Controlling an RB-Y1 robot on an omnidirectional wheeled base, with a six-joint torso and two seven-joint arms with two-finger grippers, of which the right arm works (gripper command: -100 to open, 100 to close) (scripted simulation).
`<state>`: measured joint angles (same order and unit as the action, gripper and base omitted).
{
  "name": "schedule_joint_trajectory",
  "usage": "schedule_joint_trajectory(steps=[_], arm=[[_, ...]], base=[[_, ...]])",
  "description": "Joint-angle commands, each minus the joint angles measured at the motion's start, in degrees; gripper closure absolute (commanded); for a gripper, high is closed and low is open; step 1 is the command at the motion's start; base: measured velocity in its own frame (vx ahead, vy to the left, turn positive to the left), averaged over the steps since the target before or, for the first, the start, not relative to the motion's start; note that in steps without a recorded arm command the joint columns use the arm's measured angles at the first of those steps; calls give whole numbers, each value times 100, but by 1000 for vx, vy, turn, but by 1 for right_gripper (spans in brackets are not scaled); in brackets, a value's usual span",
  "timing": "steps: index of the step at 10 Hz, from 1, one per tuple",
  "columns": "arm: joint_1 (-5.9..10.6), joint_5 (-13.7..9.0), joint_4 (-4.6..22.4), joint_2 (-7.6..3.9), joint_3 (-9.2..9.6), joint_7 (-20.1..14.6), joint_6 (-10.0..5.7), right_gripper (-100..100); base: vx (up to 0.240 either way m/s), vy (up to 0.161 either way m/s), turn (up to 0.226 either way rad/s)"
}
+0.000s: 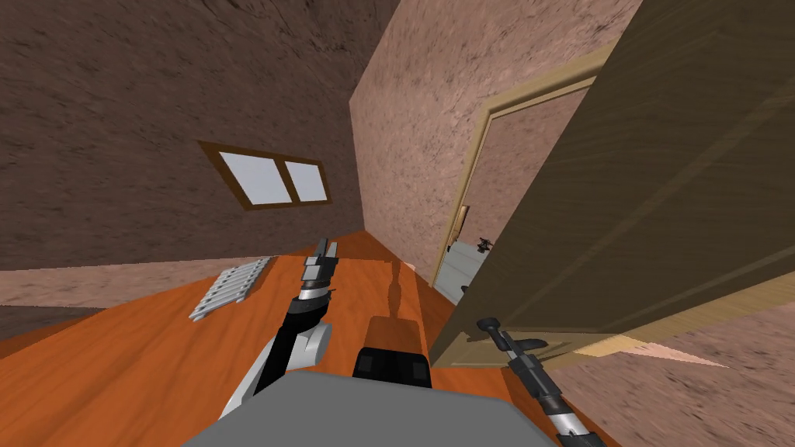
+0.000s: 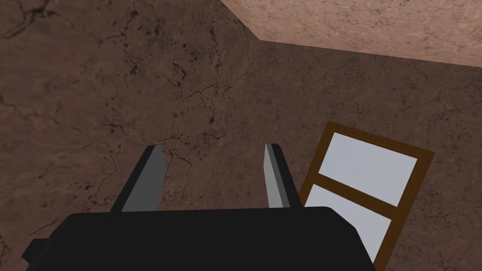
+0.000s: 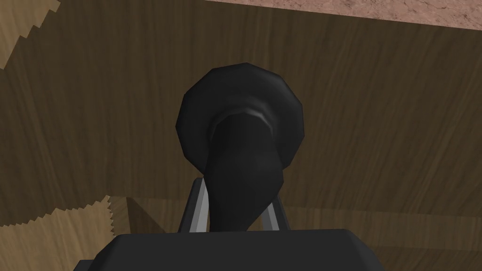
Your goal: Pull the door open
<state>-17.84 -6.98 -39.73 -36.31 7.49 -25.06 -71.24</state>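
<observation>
The door [image 1: 660, 194] is a dark brown, wood-grained panel across the right side of the head view, from the upper right corner down to the lower middle. It stands partly open, swung out of its light tan door frame [image 1: 485, 155]. Its black lever handle [image 3: 240, 141], on a round black rosette, sits mid-frame in the right wrist view.

1. A two-pane window [image 1: 273, 180] with a brown frame is set in the dark brown wall [image 1: 116, 116].
2. A light grey slatted grille [image 1: 231, 288] sits at the edge of the orange wooden floor [image 1: 140, 365], below the window.
3. A pinkish wall [image 1: 419, 116] meets the brown one at the corner.
</observation>
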Motion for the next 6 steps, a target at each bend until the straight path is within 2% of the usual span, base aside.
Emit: schedule_joint_trajectory(steps=[1,4,6], arm=[[-30,-15,19,-45,-8,-4,-71,100],[2,7,125,-27,43,-36,-150,100],[34,12,195,-41,55,-51,-203,100]], base=[[-199,-75,117],[-129,-32,88],[-200,-76,169]])
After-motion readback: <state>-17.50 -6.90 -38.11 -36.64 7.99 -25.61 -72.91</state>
